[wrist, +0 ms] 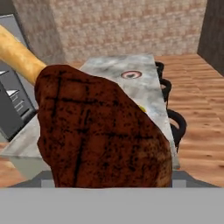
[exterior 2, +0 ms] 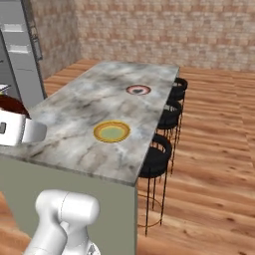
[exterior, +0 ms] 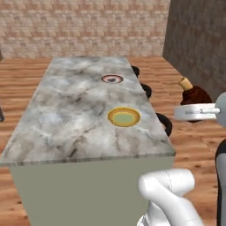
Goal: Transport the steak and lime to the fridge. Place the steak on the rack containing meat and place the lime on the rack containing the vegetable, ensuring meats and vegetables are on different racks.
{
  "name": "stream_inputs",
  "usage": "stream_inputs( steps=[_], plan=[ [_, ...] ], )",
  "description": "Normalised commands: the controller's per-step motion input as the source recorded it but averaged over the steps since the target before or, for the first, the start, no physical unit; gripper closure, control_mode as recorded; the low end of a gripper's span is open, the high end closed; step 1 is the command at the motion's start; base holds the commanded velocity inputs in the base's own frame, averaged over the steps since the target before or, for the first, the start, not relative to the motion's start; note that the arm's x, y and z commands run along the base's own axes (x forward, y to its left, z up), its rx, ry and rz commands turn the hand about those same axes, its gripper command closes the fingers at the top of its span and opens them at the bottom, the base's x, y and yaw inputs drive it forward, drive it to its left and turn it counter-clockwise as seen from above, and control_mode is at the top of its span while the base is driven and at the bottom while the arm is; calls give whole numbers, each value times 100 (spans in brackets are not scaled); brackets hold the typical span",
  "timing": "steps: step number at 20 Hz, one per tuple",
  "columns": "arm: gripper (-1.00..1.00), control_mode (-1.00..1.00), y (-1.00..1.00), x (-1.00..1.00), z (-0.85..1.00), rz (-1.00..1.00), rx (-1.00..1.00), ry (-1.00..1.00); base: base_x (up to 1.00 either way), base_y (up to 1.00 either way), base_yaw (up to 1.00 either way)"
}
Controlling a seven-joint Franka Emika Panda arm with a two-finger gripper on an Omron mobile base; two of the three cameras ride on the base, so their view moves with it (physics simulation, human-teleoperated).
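The steak [wrist: 100,131], dark reddish-brown with a tan bone end, is held up in the air close to the hand camera and hides the fingertips there. In the left base view the steak [exterior: 195,95] sits on top of my gripper [exterior: 194,108], off the right side of the island. From the right base the steak [exterior 2: 10,105] and gripper [exterior 2: 14,123] are at the far left edge. The gripper is shut on the steak. The fridge [exterior 2: 20,55] stands grey at the left, with white shelves showing on the fridge [wrist: 11,103]. The lime is out of view.
A long marble island [exterior: 66,114] carries a yellow-rimmed plate [exterior: 124,117] near its front and a red-rimmed dark plate [exterior: 112,79] farther back. Black stools [exterior 2: 157,154] line the island's right side. Wooden floor runs all around, with brick walls behind.
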Motion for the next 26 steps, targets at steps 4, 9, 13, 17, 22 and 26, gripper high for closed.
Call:
stream_inputs(
  steps=[4, 9, 13, 17, 22, 26],
  plan=[
    [100, 100, 0, 0, 0, 0, 0, 0, -29, 100, 2],
    [100, 100, 0, 0, 0, 0, 0, 0, -1, 100, 18],
    [100, 100, 0, 0, 0, 0, 0, 0, 0, 100, 23],
    [100, 100, 0, 0, 0, 0, 0, 0, 0, 100, 22],
    [100, 100, 0, 0, 0, 0, 0, 0, 12, 100, 7],
    [100, 100, 0, 0, 0, 0, 0, 0, 70, 100, 0]
  ],
)
